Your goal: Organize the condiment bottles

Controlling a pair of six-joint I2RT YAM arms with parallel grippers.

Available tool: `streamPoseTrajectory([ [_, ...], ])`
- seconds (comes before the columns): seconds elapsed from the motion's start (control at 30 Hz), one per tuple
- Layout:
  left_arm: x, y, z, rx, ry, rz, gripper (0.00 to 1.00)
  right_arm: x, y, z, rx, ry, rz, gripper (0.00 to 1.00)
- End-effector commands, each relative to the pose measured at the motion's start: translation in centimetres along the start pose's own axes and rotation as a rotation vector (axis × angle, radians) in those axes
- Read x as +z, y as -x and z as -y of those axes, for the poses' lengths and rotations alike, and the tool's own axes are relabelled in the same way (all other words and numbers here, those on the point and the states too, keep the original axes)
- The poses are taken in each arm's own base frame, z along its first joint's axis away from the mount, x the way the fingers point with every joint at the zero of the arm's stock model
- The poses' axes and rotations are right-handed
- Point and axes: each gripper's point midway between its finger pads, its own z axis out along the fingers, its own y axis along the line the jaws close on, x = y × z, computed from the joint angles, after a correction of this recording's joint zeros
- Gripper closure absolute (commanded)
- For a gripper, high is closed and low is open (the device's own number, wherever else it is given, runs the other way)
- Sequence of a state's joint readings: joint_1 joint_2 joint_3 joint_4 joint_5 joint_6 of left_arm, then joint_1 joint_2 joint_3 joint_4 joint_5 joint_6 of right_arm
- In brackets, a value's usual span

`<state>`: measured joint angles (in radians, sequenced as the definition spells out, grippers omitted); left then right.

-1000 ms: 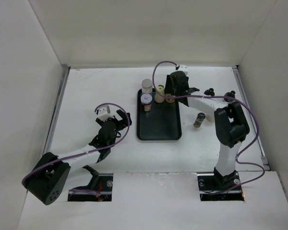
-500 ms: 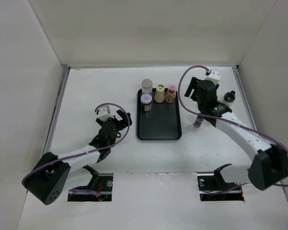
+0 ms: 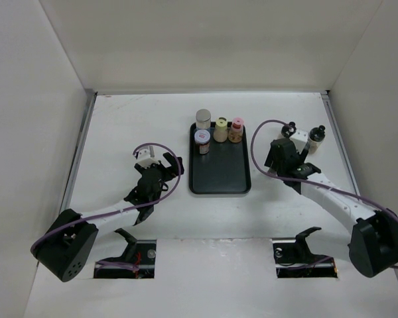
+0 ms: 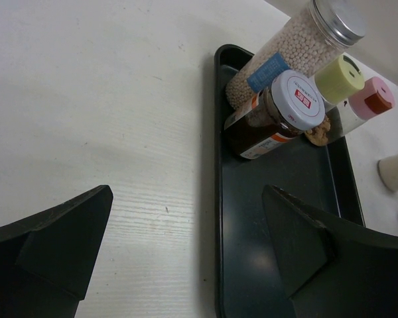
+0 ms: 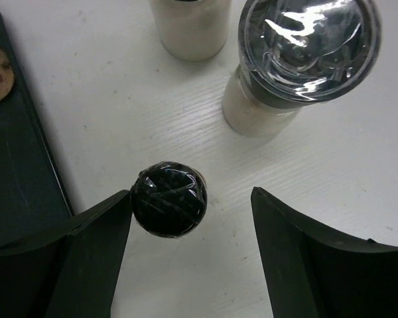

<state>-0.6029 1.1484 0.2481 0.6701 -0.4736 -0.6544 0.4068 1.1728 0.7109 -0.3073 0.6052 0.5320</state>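
Four condiment bottles [image 3: 215,130] stand at the far end of the black tray [image 3: 219,177]; three more stand on the table [image 3: 132,126] to its right. The right gripper [image 5: 191,194] is parted around one black-capped bottle [image 5: 168,199], not clamping it. The left gripper [image 4: 187,192] is spread wide and empty, left of the tray.

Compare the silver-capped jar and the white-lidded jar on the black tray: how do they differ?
The silver-capped jar is tall and slim; the white-lidded jar is shorter. The silver-capped jar holds pale beige grains; the white-lidded jar holds something dark brown. The silver-capped jar has a blue label; the white-lidded jar has an orange and white one. Both stand upright, close together, at the far end of the black tray.
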Motion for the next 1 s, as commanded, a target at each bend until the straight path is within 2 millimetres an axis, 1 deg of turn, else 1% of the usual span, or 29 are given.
streamPoseTrajectory([
  [0.0,0.1,1.2,1.4,-0.036,-0.045,0.04,0.0,0.4,0.6,-1.7,0.048,0.055,0.024,0.24],
  [0.1,0.1,1.2,1.5,-0.036,-0.048,0.04,0.0,1.1,1.3,-2.2,0.057,0.069,0.047,0.26],
  [0.2,0.1,1.2,1.4,-0.036,-0.046,0.039,0.0,1.8,1.5,-2.6,0.061,0.079,0.05,0.32],
  [0.3,0.1,1.3,1.5,-0.037,-0.049,0.041,0.0,2.7,1.3,-2.9,0.052,0.078,0.036,0.42],
  [0.37,0.1,1.3,1.5,-0.037,-0.049,0.041,0.0,2.9,1.3,-2.8,0.052,0.071,0.035,0.51],
  [0.43,0.1,1.3,1.4,-0.037,-0.046,0.041,0.0,2.7,1.7,-2.8,0.047,0.068,0.044,0.59],
  [0.47,0.1,1.2,1.4,-0.036,-0.045,0.04,0.0,2.5,2.1,-2.7,0.041,0.065,0.054,0.62],
  [0.53,0.1,1.2,1.4,-0.036,-0.047,0.038,0.0,1.7,3.5,-2.5,0.036,0.055,0.089,0.64],
  [0.57,0.1,1.2,1.5,-0.036,-0.049,0.039,0.0,1.1,4.3,-2.9,0.032,0.065,0.107,0.64],
  [0.6,0.1,1.2,1.6,-0.037,-0.051,0.038,0.0,0.3,5.0,-3.6,0.028,0.083,0.123,0.64],
  [0.67,0.2,1.1,1.6,-0.035,-0.048,0.035,0.0,-1.1,6.6,-5.7,0.025,0.144,0.149,0.64],
  [0.73,0.2,1.0,1.5,-0.035,-0.047,0.034,0.0,-2.0,7.3,-8.3,0.012,0.208,0.155,0.64],
  [0.8,0.1,1.2,1.6,-0.038,-0.052,0.039,0.0,-2.1,7.8,-11.7,-0.002,0.273,0.155,0.63],
  [0.83,0.1,1.2,1.5,-0.038,-0.05,0.039,0.0,-2.1,7.9,-13.0,-0.007,0.298,0.154,0.63],
  [0.9,0.1,1.3,1.3,-0.038,-0.044,0.041,0.0,-2.1,7.8,-16.5,-0.028,0.36,0.15,0.62],
  [0.97,0.1,1.3,1.3,-0.039,-0.043,0.043,0.0,-1.7,7.6,-19.6,-0.058,0.399,0.149,0.62],
])
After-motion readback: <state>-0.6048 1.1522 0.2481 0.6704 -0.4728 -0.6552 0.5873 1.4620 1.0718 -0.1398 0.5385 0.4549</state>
